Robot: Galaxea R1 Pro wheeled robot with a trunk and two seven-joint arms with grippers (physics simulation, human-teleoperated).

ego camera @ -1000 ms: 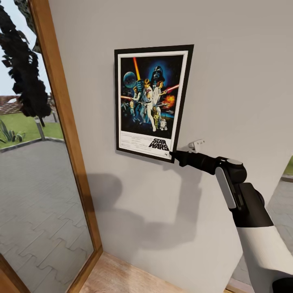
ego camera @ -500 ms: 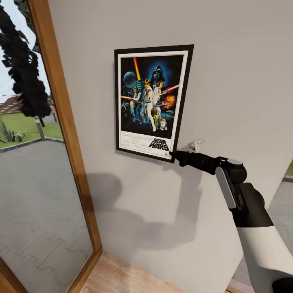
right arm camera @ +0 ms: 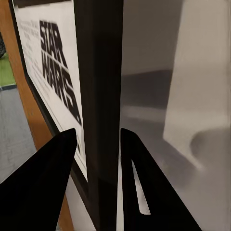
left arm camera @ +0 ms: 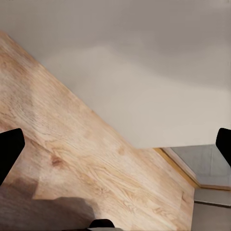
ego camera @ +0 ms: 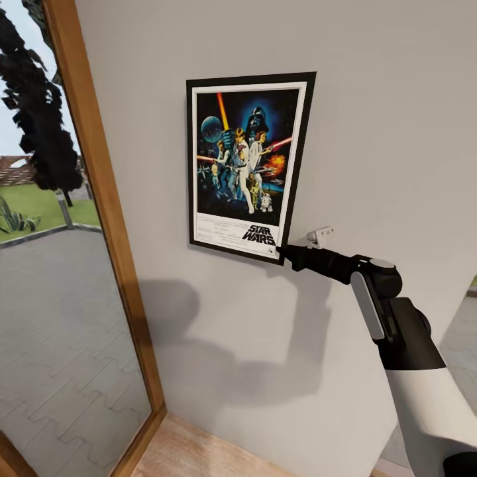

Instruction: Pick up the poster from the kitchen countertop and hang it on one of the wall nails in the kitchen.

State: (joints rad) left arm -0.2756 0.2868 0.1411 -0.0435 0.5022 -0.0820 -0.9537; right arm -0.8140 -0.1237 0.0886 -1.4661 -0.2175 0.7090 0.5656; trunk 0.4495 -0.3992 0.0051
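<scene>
Head view, poster: the poster (ego camera: 246,167) sits upright against the grey wall (ego camera: 371,119), high up and slightly skewed; the STAR WARS logo is at its lower right.
Head view, right claw: the right gripper (ego camera: 283,252) reaches in from the lower right and meets the poster at its bottom right corner; the black frame edge lies at the fingertips.
Head view, surroundings: a small white wall fitting (ego camera: 320,234) juts from the wall just beside the claw; a wooden-framed window (ego camera: 106,218) stands to the left of the poster, showing paving, grass and a dark tree outside; the arm's shadow falls on the wall below.
Left wrist view, left claw: the left gripper (left arm camera: 115,144) is spread wide, one dark fingertip at each edge of the picture; nothing lies between them; wooden floor (left arm camera: 82,163) and wall lie beyond.
Right wrist view, right claw: both fingers (right arm camera: 48,183) pinch the poster's black frame edge between them; the logo runs along one side, the grey wall along the other.
</scene>
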